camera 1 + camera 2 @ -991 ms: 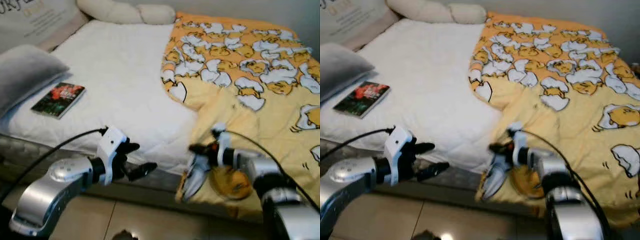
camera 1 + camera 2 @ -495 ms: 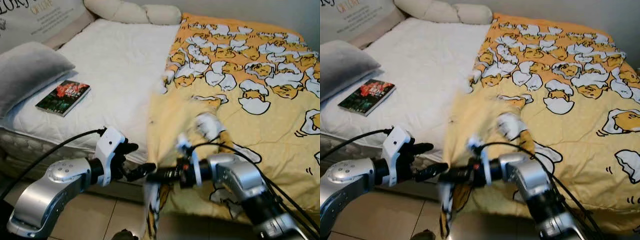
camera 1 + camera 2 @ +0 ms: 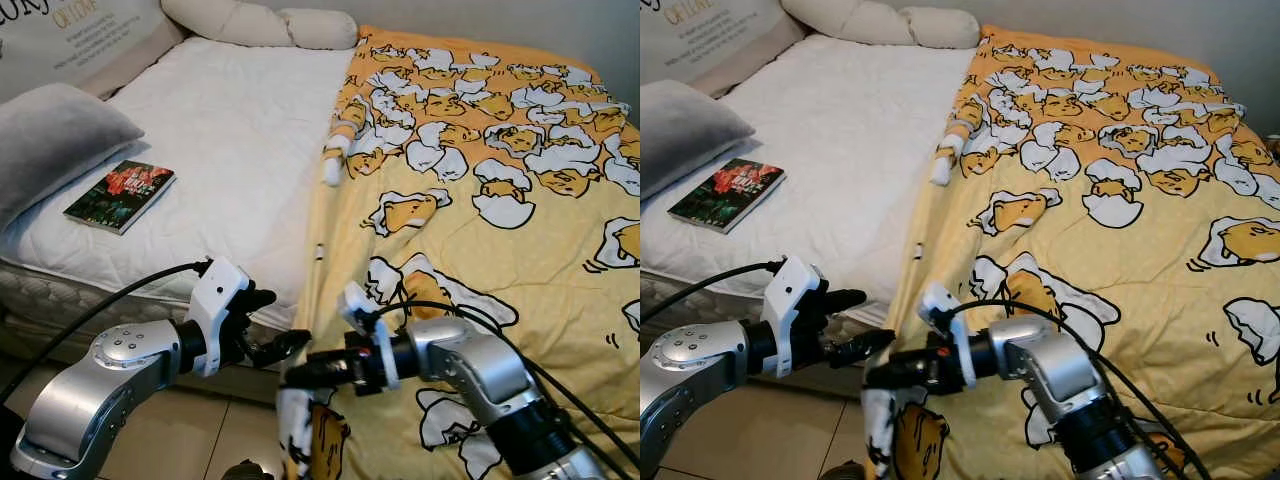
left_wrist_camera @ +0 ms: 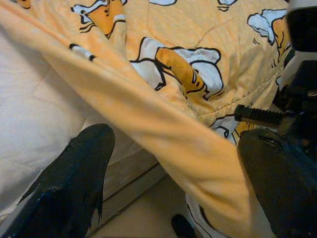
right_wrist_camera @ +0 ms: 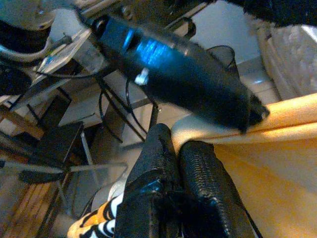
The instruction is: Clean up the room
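Blanket corner pinched at the bed's edge

Right tool point(image 3: 300, 374) clamps one yellow egg-print blanket point(image 3: 500, 200) on the bed point(image 3: 230, 140); left tool point(image 3: 270, 330) gapes beside. One book point(image 3: 119, 196), title unreadable.

Only scraps of lettering are being shown. On the pale beige printed cushion point(image 3: 75, 45) leaning at the head of the bed, the end of a large dark word is being cut off by the frame, so it cannot be read whole; beneath it, smaller gold capitals are being displayed that look like "OF LOVE", followed by lines of fine print too small to read. The dark paperback book with a red cover picture point(image 3: 120, 196) is carrying a title too blurred to be read.
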Tool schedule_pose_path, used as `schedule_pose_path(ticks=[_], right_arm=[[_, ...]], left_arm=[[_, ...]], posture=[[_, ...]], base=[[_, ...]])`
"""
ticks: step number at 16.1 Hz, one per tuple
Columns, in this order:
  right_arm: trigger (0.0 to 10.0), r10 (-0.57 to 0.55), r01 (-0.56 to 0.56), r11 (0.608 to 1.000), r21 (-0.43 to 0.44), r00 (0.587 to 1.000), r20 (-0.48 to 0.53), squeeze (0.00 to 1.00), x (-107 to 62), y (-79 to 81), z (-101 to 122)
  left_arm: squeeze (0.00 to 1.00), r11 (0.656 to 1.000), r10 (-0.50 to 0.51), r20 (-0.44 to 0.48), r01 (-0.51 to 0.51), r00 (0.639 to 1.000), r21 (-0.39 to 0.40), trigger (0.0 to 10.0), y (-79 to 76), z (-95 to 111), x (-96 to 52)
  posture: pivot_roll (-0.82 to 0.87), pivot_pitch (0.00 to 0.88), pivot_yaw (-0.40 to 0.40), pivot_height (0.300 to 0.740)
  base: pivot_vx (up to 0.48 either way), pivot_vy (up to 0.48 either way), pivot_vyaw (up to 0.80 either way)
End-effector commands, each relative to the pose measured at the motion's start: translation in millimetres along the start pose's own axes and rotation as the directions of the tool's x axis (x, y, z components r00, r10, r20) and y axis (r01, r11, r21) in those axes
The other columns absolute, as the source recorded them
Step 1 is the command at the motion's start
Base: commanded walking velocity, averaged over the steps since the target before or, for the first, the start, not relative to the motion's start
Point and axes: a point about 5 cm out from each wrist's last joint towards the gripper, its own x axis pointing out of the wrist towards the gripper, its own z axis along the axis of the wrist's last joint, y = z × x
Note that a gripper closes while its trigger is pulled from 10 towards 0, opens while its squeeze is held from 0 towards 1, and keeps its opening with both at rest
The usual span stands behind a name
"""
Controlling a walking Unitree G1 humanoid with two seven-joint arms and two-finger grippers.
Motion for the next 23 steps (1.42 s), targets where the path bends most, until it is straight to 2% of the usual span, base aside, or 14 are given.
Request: schedule_pose_path(ticks=[1,3,7,9,10,13,14,15,17,18,19,21,22,23], right_arm=[[10.0,-0.012,0.013,1.000,-0.024,0.999,0.030,0.00,1.8,-0.7,6.3],[10.0,-0.018,0.019,1.000,-0.015,0.997,0.074,1.00,12.4,0.1,13.7],[10.0,0.016,-0.015,1.000,-0.023,0.998,0.065,1.00,22.5,7.8,11.3],[10.0,-0.049,0.051,0.999,-0.020,0.996,0.071,0.95,17.1,4.1,8.0],[10.0,-0.069,0.071,0.997,-0.017,0.994,0.082,0.00,14.4,2.9,8.5],[10.0,-0.224,0.225,0.974,0.004,0.968,0.113,0.00,0.1,-9.7,10.2],[10.0,-0.342,0.340,0.940,0.034,0.933,0.116,0.00,-8.8,-21.1,9.5],[10.0,-0.388,0.384,0.922,0.057,0.914,0.114,1.00,-12.2,-26.7,8.7],[10.0,-0.411,0.410,0.912,0.030,0.908,0.085,1.00,-15.0,-29.1,6.3],[10.0,-0.490,0.491,0.871,0.012,0.867,0.092,0.94,-21.8,-33.7,5.0],[10.0,-0.522,0.524,0.852,0.011,0.847,0.098,0.00,-24.8,-35.6,4.6],[10.0,-0.748,0.746,0.662,0.077,0.649,0.143,0.00,-50.0,-51.5,-3.7],[10.0,-0.818,0.815,0.571,0.098,0.556,0.145,0.00,-60.9,-55.5,-10.5],[10.0,-0.847,0.844,0.527,0.103,0.512,0.142,0.00,-66.3,-56.7,-14.4]], left_arm=[[0.00,1.000,0.001,0.006,-0.001,1.000,0.017,10.0,0.9,3.2,-0.6],[0.00,1.000,0.003,0.010,-0.003,1.000,0.022,10.0,1.9,4.2,0.9],[0.00,1.000,0.005,0.015,-0.006,1.000,0.029,10.0,3.9,5.3,2.4],[0.00,0.999,0.010,0.018,-0.010,1.000,0.035,10.0,4.9,5.3,3.1],[0.00,0.999,0.012,0.020,-0.013,1.000,0.036,10.0,5.2,5.3,3.2],[0.00,0.998,0.037,0.028,-0.039,0.999,0.043,10.0,8.0,4.9,4.3],[0.00,0.997,0.057,0.035,-0.059,0.998,0.042,10.0,10.3,5.2,5.2],[0.00,0.997,0.062,0.035,-0.063,0.997,0.041,10.0,11.2,5.1,5.7],[0.00,0.997,0.064,0.036,-0.065,0.997,0.044,10.0,11.2,5.2,7.1],[0.00,0.995,0.091,0.054,-0.093,0.994,0.047,10.0,12.4,5.6,8.2],[0.00,0.993,0.107,0.062,-0.110,0.992,0.048,10.0,13.3,5.9,8.5],[0.00,0.933,0.348,0.152,-0.358,0.925,0.041,10.0,28.7,7.9,14.3],[0.00,0.904,0.419,0.189,-0.428,0.888,0.007,10.0,30.5,9.6,14.9],[0.00,0.894,0.440,0.203,-0.448,0.875,-0.005,10.0,29.8,10.1,15.1]], posture=[[0.13,0.000,-0.024,0.740],[0.13,0.000,-0.022,0.740],[0.12,0.000,-0.022,0.740],[0.12,0.000,-0.026,0.740],[0.12,0.000,-0.027,0.740],[0.11,0.000,-0.027,0.740],[0.11,0.000,-0.025,0.740],[0.11,0.000,-0.025,0.740],[0.11,0.000,-0.027,0.740],[0.11,0.000,-0.037,0.740],[0.11,0.000,-0.037,0.740],[0.10,0.000,-0.050,0.740],[0.10,0.000,-0.052,0.740],[0.10,0.000,-0.053,0.740]], base=[[0.000,0.000,0.00],[0.000,0.000,0.00],[0.000,0.000,0.00],[0.000,0.000,0.00],[0.000,0.000,0.00],[0.000,0.000,0.00],[0.000,0.000,0.00],[0.000,0.000,0.00],[0.000,0.000,0.00],[0.000,0.000,0.00],[0.000,0.000,0.00],[0.000,0.000,0.00],[0.000,0.000,0.00],[0.000,0.000,0.00]])
